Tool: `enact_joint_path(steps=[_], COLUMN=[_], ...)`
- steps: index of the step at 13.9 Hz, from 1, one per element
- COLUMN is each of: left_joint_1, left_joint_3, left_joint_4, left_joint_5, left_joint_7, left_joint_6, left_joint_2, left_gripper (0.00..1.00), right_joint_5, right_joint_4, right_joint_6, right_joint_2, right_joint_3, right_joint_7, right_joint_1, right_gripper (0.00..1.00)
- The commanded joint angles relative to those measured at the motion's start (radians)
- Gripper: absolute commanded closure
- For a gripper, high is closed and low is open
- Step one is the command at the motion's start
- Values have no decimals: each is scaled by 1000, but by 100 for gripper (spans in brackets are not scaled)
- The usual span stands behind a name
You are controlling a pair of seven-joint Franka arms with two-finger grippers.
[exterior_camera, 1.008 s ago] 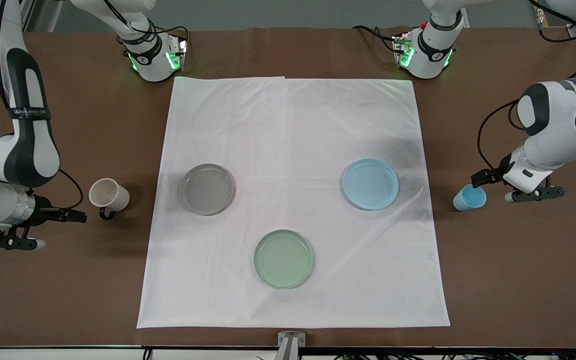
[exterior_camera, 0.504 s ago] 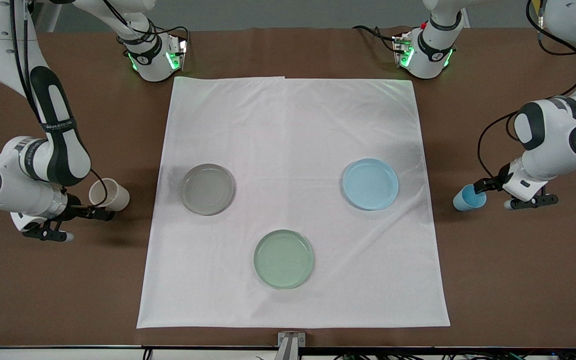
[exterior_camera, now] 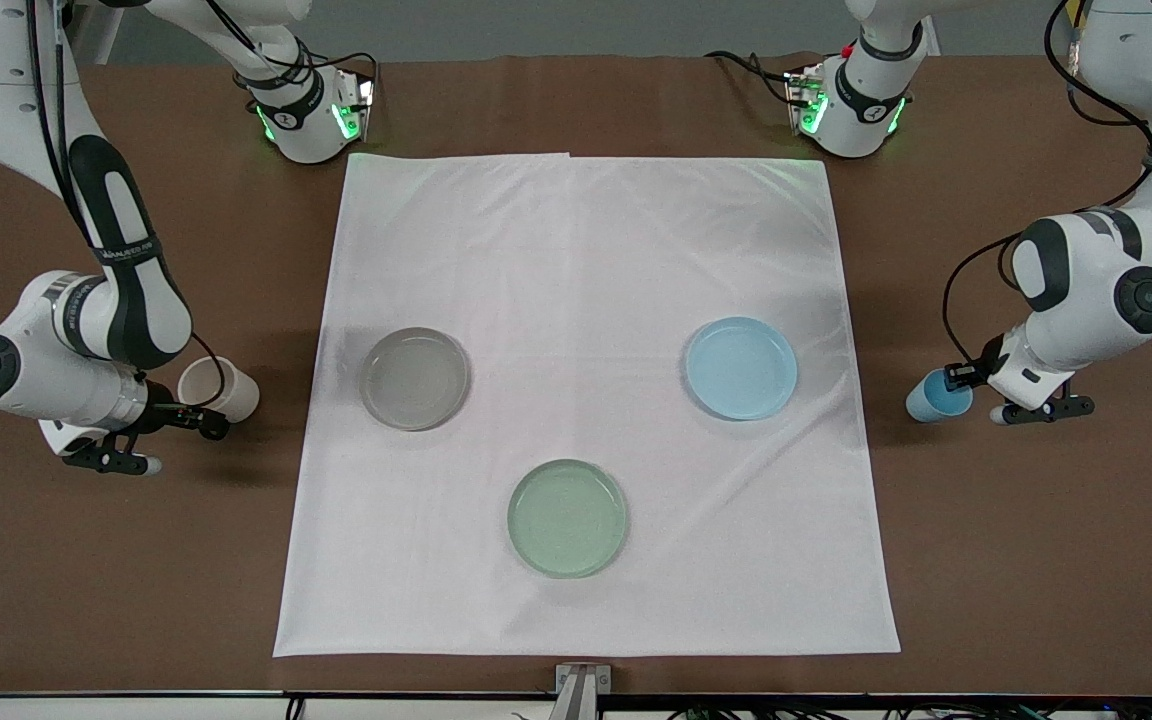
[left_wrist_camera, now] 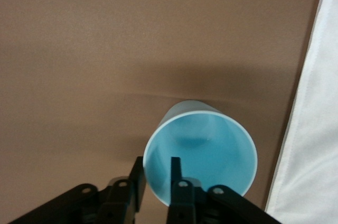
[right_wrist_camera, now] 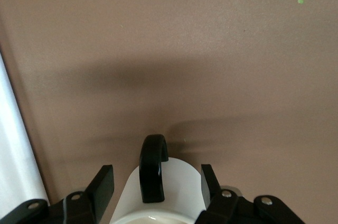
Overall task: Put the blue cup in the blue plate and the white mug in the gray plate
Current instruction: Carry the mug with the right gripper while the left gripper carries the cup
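Observation:
The blue cup [exterior_camera: 928,403] stands on the bare brown table at the left arm's end, beside the blue plate [exterior_camera: 741,367]. My left gripper [exterior_camera: 958,385] is closing at the cup's rim. In the left wrist view [left_wrist_camera: 157,166] one finger is inside the cup [left_wrist_camera: 206,150] and one is outside. The white mug [exterior_camera: 219,388] stands at the right arm's end, beside the gray plate [exterior_camera: 414,378]. My right gripper [exterior_camera: 204,412] is open. In the right wrist view [right_wrist_camera: 156,182] its fingers stand on either side of the mug [right_wrist_camera: 179,192], with the black handle [right_wrist_camera: 153,168] between them.
A white cloth [exterior_camera: 586,250] covers the middle of the table and carries all three plates. A pale green plate [exterior_camera: 568,517] lies on it nearer to the front camera than the other two. Both cups stand off the cloth on brown table.
The right gripper has moved from beside the mug to around it. The left gripper has closed in on the blue cup's rim. Neither the cup nor the mug has moved.

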Motion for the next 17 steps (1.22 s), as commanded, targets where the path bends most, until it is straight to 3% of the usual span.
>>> enact_joint_path(steps=[1,2,5,8,11,14,17], left_joint_1=[-6,-7,-7,-7,-24,-85,-108], left_joint_3=[-23,-44,-139,-274,-394,-403,-402], left_joint_4=[7,7,11,24,34,33,33], left_joint_5=[14,14,14,12,14,15,15], left_joint_7=[-17,-24,-130,-305,-519,-604,-666], left_joint_6=[-10,-22,-86,-137,-136,-137,-137], left_joint_2=[-35,-56,-119,-144,-101,-52,-7], left_gripper=[100,100,100,100,100,100,98], right_joint_5=[18,18,18,20,26,144,142], right_joint_4=[-45,-45,-38,9,78,46,41], right_joint_6=[11,9,6,-20,-159,-156,-155], right_joint_2=[-35,-35,-36,-39,-52,-68,-79], right_joint_3=[8,8,8,8,10,11,8], right_joint_7=[-9,-9,-5,18,170,264,464], right_joint_1=[-6,-6,-3,27,108,219,338], right_gripper=[41,51,96,100,100,100,100])
